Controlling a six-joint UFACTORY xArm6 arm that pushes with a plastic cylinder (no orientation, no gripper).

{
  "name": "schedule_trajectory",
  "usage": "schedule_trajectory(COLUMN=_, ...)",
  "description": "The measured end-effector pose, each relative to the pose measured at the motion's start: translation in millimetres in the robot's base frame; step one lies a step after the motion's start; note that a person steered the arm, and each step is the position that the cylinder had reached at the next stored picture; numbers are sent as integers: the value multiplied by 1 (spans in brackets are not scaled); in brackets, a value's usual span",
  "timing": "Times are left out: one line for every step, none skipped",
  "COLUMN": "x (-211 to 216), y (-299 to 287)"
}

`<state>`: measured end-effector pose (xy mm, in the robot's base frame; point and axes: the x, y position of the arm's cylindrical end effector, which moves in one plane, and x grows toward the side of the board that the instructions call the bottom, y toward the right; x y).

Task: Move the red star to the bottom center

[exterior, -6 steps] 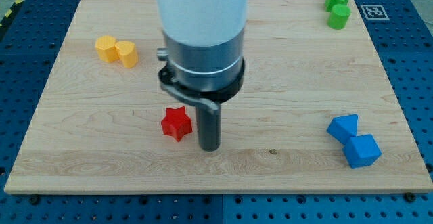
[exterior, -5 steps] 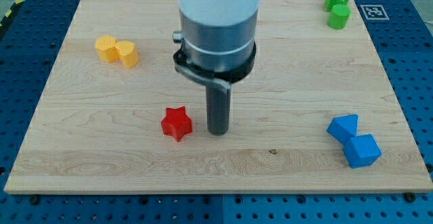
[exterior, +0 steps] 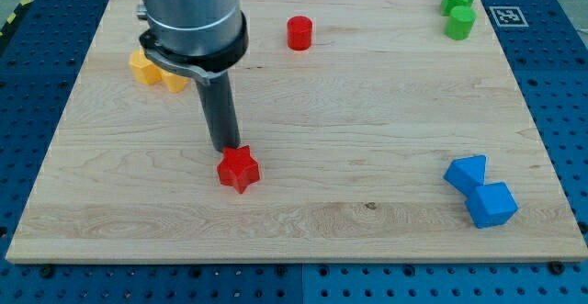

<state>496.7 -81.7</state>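
The red star (exterior: 239, 169) lies on the wooden board (exterior: 367, 139), left of centre and in the lower half. My tip (exterior: 224, 148) stands just above the star in the view, at its upper left edge, touching or almost touching it. The arm's body rises toward the view's top left and hides part of the yellow blocks.
A red cylinder (exterior: 299, 32) stands near the top centre. Two yellow blocks (exterior: 147, 71) sit at the upper left, partly behind the arm. Two green blocks (exterior: 458, 12) are at the top right corner. Two blue blocks (exterior: 480, 191) lie at the lower right.
My tip has moved from the star's right side, up and leftward, to just above the star. The star has barely moved. The red cylinder is now uncovered.
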Motion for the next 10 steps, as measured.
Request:
schedule_trajectory(x=18, y=10)
schedule_trajectory(x=21, y=24)
schedule_trajectory(x=26, y=25)
schedule_trajectory(x=32, y=-1)
schedule_trajectory(x=45, y=-26)
schedule_trajectory(x=57, y=-32)
schedule_trajectory(x=65, y=-31)
schedule_trajectory(x=66, y=-17)
schedule_trajectory(x=66, y=6)
schedule_trajectory(x=66, y=25)
